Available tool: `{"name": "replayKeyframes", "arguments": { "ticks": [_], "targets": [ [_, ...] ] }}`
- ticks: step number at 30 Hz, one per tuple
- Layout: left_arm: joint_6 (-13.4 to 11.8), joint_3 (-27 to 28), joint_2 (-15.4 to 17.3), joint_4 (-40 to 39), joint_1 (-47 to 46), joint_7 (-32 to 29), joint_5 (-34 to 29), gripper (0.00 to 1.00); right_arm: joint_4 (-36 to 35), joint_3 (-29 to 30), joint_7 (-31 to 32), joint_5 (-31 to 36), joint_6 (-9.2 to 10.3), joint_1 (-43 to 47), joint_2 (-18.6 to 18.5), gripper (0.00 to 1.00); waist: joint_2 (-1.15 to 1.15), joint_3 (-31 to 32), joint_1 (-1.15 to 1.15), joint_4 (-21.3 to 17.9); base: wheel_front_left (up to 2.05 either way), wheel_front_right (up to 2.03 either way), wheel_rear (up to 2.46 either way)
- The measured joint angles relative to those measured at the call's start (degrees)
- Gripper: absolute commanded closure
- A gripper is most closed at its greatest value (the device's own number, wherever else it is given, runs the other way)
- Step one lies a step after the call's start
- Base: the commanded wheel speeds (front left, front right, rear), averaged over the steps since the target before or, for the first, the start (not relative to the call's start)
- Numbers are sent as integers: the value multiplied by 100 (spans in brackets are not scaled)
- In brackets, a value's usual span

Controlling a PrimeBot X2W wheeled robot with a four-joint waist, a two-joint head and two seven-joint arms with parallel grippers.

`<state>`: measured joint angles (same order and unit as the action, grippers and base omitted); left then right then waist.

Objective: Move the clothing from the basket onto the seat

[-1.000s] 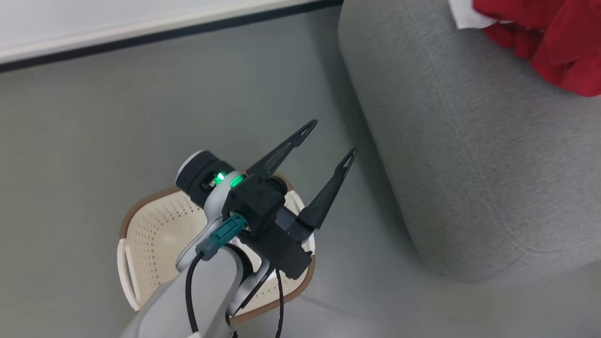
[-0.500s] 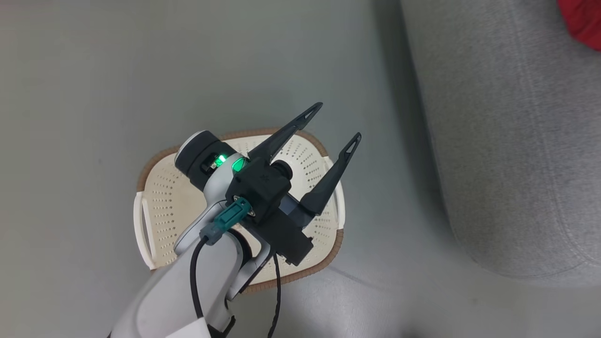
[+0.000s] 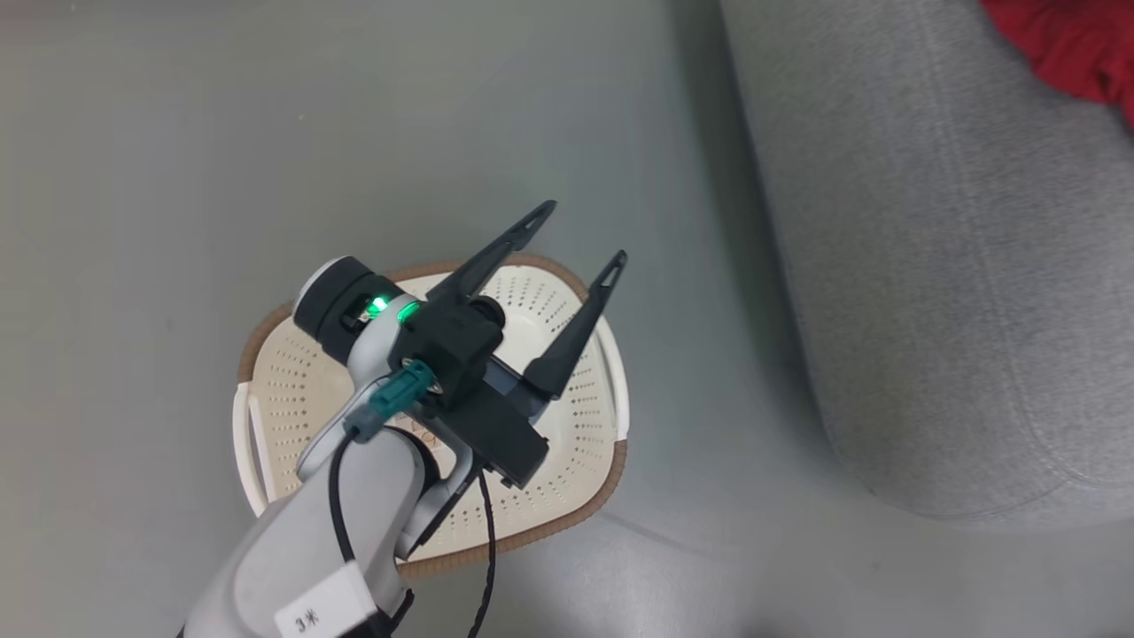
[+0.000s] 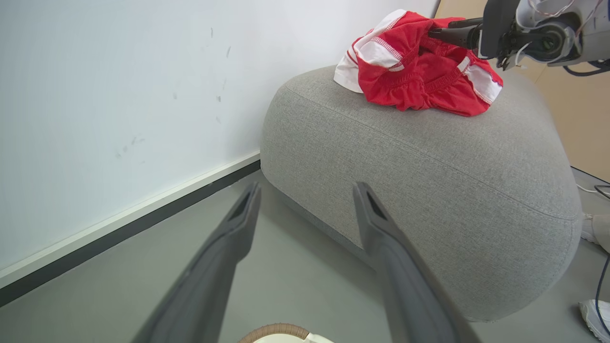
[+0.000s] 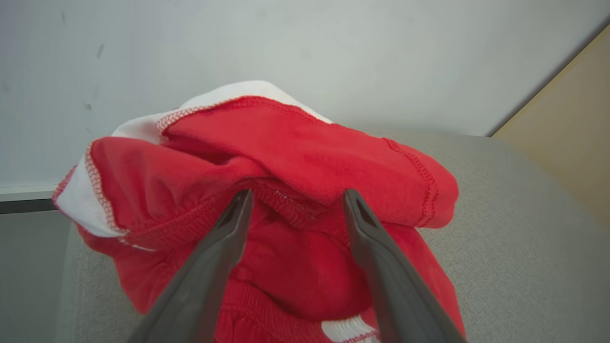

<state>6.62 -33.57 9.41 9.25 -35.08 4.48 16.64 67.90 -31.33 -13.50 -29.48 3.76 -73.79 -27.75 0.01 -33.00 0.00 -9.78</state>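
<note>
The red clothing (image 4: 414,71), with white striped trim, lies bunched on top of the grey seat (image 4: 429,157). Its edge shows at the head view's top right (image 3: 1072,44), on the seat (image 3: 930,266). My right gripper (image 5: 298,195) is open, its fingertips against the red clothing (image 5: 305,157) and cloth between them. The left wrist view shows this right gripper (image 4: 433,29) at the pile's top. My left gripper (image 3: 585,234) hangs open and holds nothing above the cream basket (image 3: 576,478), whose visible inside holds nothing. The left gripper (image 4: 307,190) points toward the seat.
A white wall (image 4: 119,95) with a dark skirting runs behind the seat, over grey-green floor (image 3: 177,133). White shoes (image 4: 595,319) and a cable lie on the floor right of the seat. The basket rim (image 4: 276,328) shows at the bottom edge.
The head camera has swung down and left, so the basket sits fuller in the picture and the red clothing has slid to the corner. My left gripper stays open over the basket.
</note>
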Motion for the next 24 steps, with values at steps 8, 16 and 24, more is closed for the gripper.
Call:
{"name": "replayKeyframes", "arguments": {
  "ticks": [8,16,24],
  "targets": [
    [1,125,-5,441,41,171,183,0,91,-73,-74,-31,-151,401,392,0,-1,340,0,-230,0,0,0],
    [2,214,-70,868,297,408,425,0,91,-208,-79,30,-431,750,611,0,-1,884,0,-467,0,0,0],
    [-67,430,-255,1221,567,706,643,0,-64,-181,-81,30,-634,979,698,0,-2,1628,-1,-609,0,0,0]
  ]
}}
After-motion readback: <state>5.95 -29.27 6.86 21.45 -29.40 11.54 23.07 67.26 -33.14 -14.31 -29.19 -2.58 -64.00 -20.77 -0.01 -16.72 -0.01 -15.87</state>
